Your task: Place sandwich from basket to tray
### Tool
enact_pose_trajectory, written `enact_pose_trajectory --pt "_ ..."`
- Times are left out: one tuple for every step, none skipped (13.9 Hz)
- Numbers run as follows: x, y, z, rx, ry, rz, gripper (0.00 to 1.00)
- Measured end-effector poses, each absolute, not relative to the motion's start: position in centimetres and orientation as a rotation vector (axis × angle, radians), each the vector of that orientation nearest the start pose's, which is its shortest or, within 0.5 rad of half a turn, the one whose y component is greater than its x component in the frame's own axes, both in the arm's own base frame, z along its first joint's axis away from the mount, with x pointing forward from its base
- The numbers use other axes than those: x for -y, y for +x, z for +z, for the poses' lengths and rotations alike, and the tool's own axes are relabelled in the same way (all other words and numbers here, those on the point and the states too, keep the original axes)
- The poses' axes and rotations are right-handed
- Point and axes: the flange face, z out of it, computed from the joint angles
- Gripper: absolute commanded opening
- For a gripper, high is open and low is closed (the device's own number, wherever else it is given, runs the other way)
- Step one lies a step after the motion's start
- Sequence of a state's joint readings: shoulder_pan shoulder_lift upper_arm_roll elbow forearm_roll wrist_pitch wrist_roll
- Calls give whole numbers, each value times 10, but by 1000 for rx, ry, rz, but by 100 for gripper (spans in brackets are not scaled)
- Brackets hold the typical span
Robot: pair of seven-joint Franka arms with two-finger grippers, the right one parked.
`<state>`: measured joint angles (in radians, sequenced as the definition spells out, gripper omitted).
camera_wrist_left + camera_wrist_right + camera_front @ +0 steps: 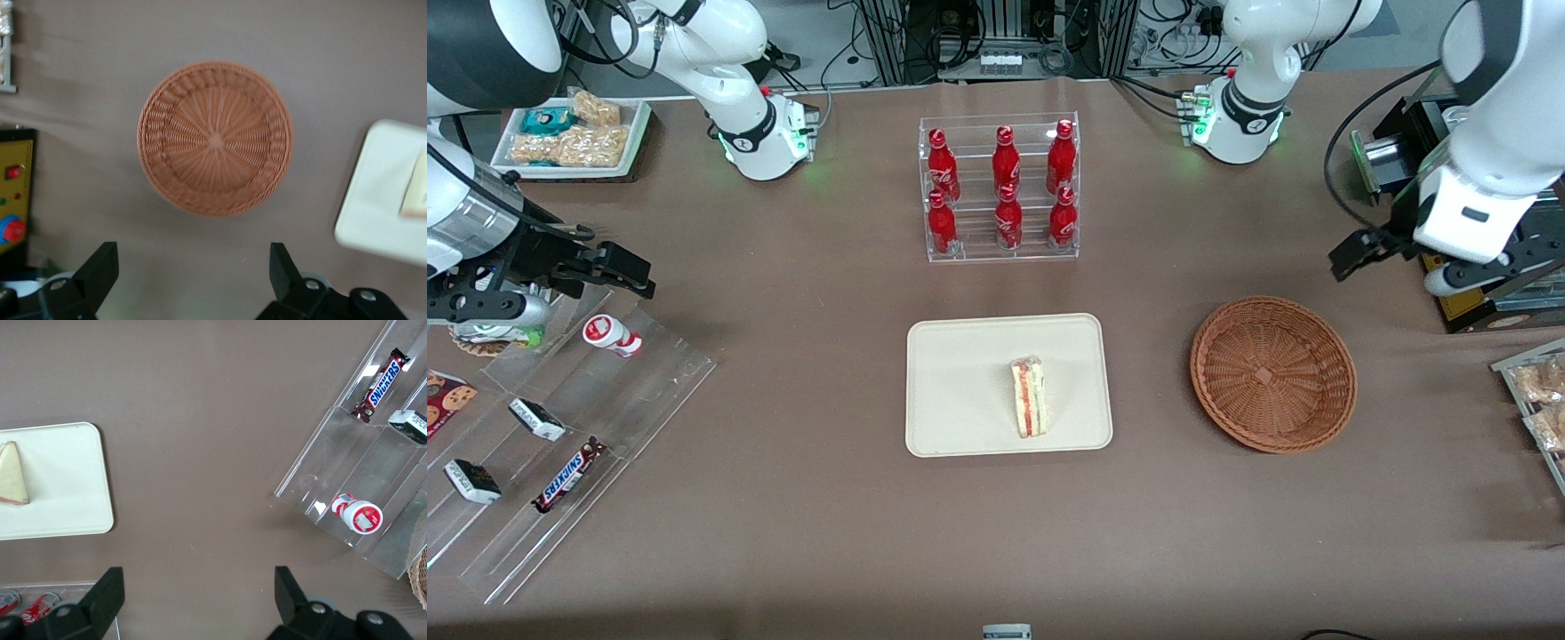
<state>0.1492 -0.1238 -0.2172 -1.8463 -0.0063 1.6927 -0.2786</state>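
The sandwich (pixel 1029 397) stands on its edge on the cream tray (pixel 960 356), red and green filling showing. The round wicker basket (pixel 1272 373) sits empty beside the tray, toward the working arm's end. My gripper (pixel 1356 252) hangs above the table, farther from the front camera than the basket and apart from it. In the left wrist view the gripper (pixel 193 267) is open, with only bare table between its fingers; the basket (pixel 215 139), a corner of the tray (pixel 380 193) and an edge of the sandwich (pixel 417 193) show there. The right wrist view also catches the sandwich (pixel 13 477) on the tray (pixel 67 480).
A clear rack of red bottles (pixel 1000 191) stands farther from the front camera than the tray. A clear stepped shelf with snacks (pixel 560 427) lies toward the parked arm's end. A black box with a yellow panel (pixel 13 193) and a tray of snack bags (pixel 1538 391) flank the basket.
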Motion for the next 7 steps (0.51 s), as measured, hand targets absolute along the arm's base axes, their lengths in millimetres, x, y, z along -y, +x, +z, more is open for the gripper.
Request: enact_pose_trajectory --pt "31 519 571 280 -3110 48 100" --pt "22 520 572 240 -3116 43 100" --pt "14 522 575 199 -3123 33 100" --pt "7 524 579 174 -3126 21 100" --pt "2 526 581 169 -3128 14 100" --pt "-4 527 583 175 -3129 8 100" --pt "-14 528 585 189 -3129 0 100"
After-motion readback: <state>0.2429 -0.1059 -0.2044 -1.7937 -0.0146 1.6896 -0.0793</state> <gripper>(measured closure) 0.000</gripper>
